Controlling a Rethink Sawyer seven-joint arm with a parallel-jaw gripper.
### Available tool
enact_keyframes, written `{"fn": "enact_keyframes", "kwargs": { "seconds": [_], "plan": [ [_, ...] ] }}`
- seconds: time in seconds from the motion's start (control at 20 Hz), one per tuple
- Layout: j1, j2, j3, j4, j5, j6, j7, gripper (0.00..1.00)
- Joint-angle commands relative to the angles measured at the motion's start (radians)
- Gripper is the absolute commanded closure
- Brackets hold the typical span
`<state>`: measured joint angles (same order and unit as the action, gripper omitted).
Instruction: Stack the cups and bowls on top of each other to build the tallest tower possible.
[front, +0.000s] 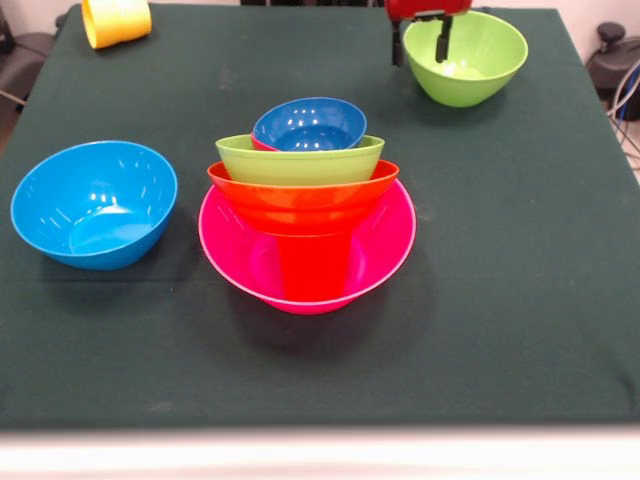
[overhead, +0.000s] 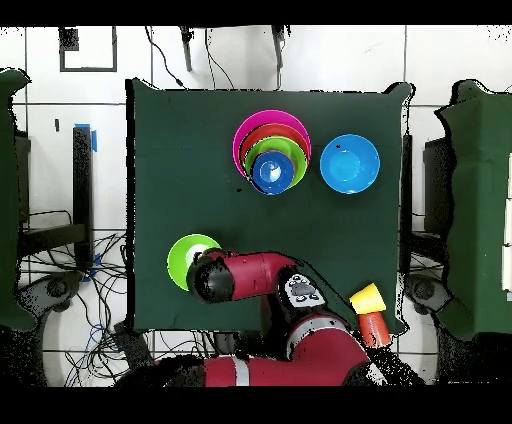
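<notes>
The tower (front: 307, 215) stands mid-table: a wide pink bowl (front: 385, 250) holds a red cup (front: 315, 268), topped by an orange bowl (front: 300, 195), a lime green bowl (front: 300, 160) and a small dark blue bowl (front: 310, 125). A sliver of red rim shows beside the blue one. A second lime green bowl (front: 475, 55) sits at the far right; my gripper (front: 419, 58) is open astride its left rim, one finger inside and one outside. In the overhead view the arm's head covers the gripper beside this bowl (overhead: 185, 258).
A light blue bowl (front: 95, 205) sits left of the tower. A yellow cup (front: 115, 20) lies on its side at the far left corner; the overhead view shows a red-orange cup (overhead: 375, 326) next to it (overhead: 367, 297) at the table's edge.
</notes>
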<state>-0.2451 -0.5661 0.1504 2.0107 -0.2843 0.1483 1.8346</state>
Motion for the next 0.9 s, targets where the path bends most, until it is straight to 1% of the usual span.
{"fn": "enact_keyframes", "kwargs": {
  "seconds": [0.05,0.15,0.35,0.4,0.75,0.9],
  "plan": [
    [0.016,0.063,0.063,-0.082,-0.036,0.003,0.048,0.00],
    [0.019,0.093,0.047,-0.099,-0.047,-0.023,0.049,0.00],
    [0.030,0.094,0.025,-0.105,-0.046,-0.025,0.057,0.00],
    [0.032,0.093,0.021,-0.105,-0.047,-0.022,0.057,1.00],
    [0.020,0.078,0.025,-0.099,-0.050,-0.020,0.052,1.00],
    [0.006,0.078,0.039,-0.101,-0.049,-0.013,0.043,1.00]
  ]
}}
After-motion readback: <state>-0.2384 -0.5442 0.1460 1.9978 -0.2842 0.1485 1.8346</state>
